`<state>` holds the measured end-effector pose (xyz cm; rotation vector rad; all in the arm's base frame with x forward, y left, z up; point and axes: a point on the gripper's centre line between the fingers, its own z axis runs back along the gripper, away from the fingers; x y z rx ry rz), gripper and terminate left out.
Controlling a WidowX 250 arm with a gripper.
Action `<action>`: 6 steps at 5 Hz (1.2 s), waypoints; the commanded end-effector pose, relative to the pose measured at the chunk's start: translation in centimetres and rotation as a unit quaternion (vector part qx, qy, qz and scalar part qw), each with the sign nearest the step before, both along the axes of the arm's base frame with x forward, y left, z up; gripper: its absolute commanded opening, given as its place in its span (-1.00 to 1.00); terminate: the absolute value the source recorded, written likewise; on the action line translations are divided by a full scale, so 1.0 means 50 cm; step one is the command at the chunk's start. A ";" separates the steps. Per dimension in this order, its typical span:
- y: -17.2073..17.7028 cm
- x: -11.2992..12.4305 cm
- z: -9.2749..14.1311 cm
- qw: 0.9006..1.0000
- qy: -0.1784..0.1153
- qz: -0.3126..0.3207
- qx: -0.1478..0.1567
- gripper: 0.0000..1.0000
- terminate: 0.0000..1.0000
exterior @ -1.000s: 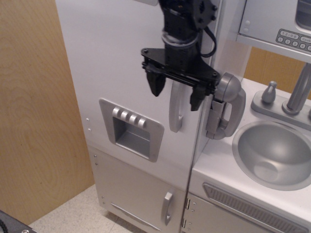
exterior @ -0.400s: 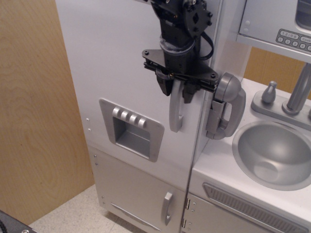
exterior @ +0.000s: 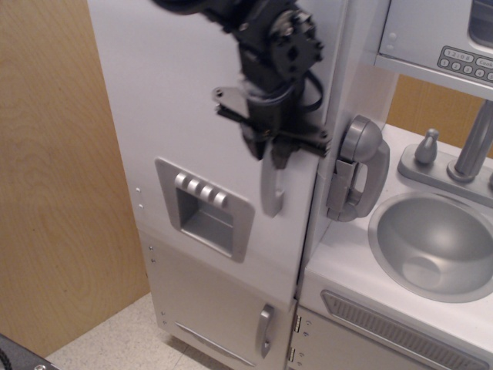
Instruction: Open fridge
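The fridge [exterior: 177, 100] is a tall white cabinet with a large door. The door has a silver recessed dispenser panel [exterior: 204, 209] with four buttons and a long vertical silver handle [exterior: 271, 193]. My black gripper [exterior: 268, 150] comes down from the top and is shut on the handle's upper part. The door stands slightly ajar, with a narrow gap [exterior: 308, 223] along its right edge. The inside of the fridge is hidden.
A smaller white door with a short silver handle [exterior: 265, 330] sits below. A silver toy phone [exterior: 359, 166] hangs right of the fridge. A sink [exterior: 435, 243] with a faucet [exterior: 471, 146] is at right, a grey microwave keypad [exterior: 466, 63] above. A wooden wall [exterior: 54, 177] stands at left.
My gripper closed on the long handle, then pulled it left and outward. The fridge door has swung slightly open, and the dispenser panel has shifted left with it.
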<state>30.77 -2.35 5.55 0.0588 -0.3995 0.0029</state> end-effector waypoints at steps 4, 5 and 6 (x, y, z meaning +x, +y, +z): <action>-0.027 -0.198 0.031 0.990 0.130 -0.059 -0.010 1.00 -1.00; -0.075 -0.215 0.028 0.988 0.137 -0.069 -0.005 1.00 -1.00; -0.132 -0.192 0.007 0.980 0.173 -0.093 -0.011 1.00 -1.00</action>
